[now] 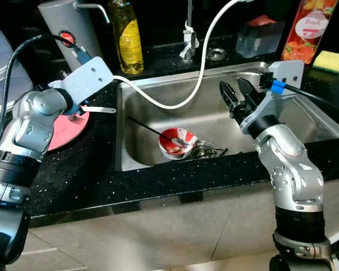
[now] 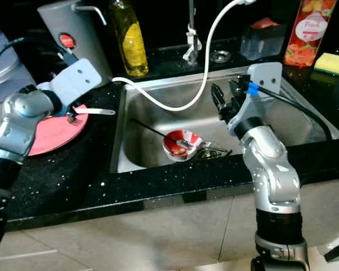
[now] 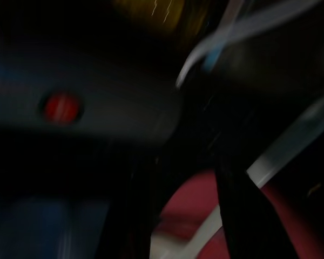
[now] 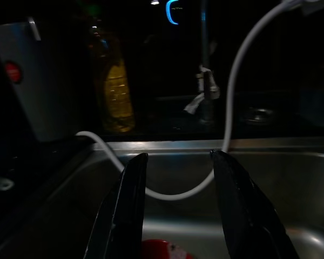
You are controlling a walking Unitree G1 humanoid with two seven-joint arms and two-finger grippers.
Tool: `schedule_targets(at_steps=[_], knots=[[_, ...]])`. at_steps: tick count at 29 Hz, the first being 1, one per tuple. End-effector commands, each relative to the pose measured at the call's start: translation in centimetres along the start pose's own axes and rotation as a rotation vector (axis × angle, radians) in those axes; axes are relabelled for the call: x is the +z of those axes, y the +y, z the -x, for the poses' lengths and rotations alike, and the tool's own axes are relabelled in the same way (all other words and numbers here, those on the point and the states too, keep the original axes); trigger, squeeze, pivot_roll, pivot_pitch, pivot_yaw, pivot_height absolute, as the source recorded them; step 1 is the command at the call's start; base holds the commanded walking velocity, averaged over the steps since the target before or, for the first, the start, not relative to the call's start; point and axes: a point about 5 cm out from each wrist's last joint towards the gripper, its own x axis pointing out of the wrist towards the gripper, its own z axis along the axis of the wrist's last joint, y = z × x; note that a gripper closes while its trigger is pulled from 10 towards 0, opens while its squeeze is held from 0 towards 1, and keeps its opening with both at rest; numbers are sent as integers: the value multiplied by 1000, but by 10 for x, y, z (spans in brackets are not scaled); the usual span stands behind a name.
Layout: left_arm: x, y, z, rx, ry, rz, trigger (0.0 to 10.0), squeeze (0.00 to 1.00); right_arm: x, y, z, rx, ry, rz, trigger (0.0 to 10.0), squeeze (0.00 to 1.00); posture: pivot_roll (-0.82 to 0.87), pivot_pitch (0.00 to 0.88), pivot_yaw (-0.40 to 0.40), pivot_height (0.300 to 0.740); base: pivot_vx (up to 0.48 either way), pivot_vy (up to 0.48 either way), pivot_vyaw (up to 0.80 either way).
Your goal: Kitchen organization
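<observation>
Two grippers are engaged: the left gripper (image 1: 83, 110) is clamped on a fork (image 1: 99, 109) above the plate (image 1: 65, 131); the right gripper (image 1: 235, 93), fingers apart, hangs over the sink (image 1: 214, 121). The fork should be laid flat and released gently.

At the back of your black speckled counter (image 1: 158, 186) stands a yellow bottle of dish liquid (image 1: 127, 36), upright, just beside the sink's far-left corner. To its left you have a grey appliance with a red sticker (image 1: 68, 28). A white hose (image 1: 200, 73) loops down from above, sags over the sink's back edge and runs left onto the counter. Behind the sink rises the tap (image 1: 188, 34), with a round metal fitting (image 1: 216, 54) near it. Further right you see a clear plastic box with a red top (image 1: 260, 35), a tall red juice carton (image 1: 312, 28) and a yellow sponge (image 1: 329, 60).
</observation>
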Motion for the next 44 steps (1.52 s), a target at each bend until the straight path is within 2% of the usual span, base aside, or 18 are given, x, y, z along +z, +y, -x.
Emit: schedule_targets(at_steps=[1,2,5,9,18,20,23,27,32,39,40,41,43,44], knots=[[-36,11,7,46,167,-69,10000,0,-2,0,-1,-3,3,-5,10000,0,26,0,88,740,0,0,0],[-54,7,9,8,256,-119,10000,0,-2,0,-1,-1,0,-6,10000,0,26,0,86,740,0,0,0],[-64,4,10,-13,314,-168,10000,0,-2,1,-1,9,3,-3,10000,0,26,0,86,740,0,0,0],[-70,6,9,4,340,-216,10000,0,-2,0,-1,5,4,-2,10000,0,23,3,85,740,0,0,0],[-63,-13,-11,-56,302,-255,10000,0,-1,0,1,-2,4,-4,10000,0,22,14,81,740,0,0,0],[-52,-22,-20,-74,266,-277,10000,0,1,0,0,-4,-2,5,10000,0,31,28,80,740,0,0,0],[-46,-26,-23,-88,245,-281,10000,0,4,1,0,-2,-8,6,10000,0,32,43,79,740,0,0,0],[-28,-38,-32,-118,183,-324,10000,0,7,8,-1,2,-12,7,10000,0,41,97,85,740,0,0,0],[-34,-31,-30,-104,202,-348,10000,0,8,14,1,16,-14,4,10000,0,48,117,89,740,0,0,0],[-44,-25,-29,-84,236,-366,10000,0,6,13,2,5,-1,-5,10000,0,55,145,92,740,0,0,0],[-44,-25,-30,-80,236,-366,6471,0,6,13,2,4,0,-5,10000,0,53,147,91,740,0,0,0],[-44,-25,-31,-79,235,-365,4784,0,6,13,2,3,1,-6,10000,0,52,147,92,740,0,0,0],[-42,-26,-32,-68,227,-362,0,0,6,13,2,0,3,-6,10000,0,47,147,94,740,0,0,0],[-42,-26,-32,-64,224,-361,0,0,6,13,2,-1,4,-5,10000,0,47,147,94,740,0,0,0]])
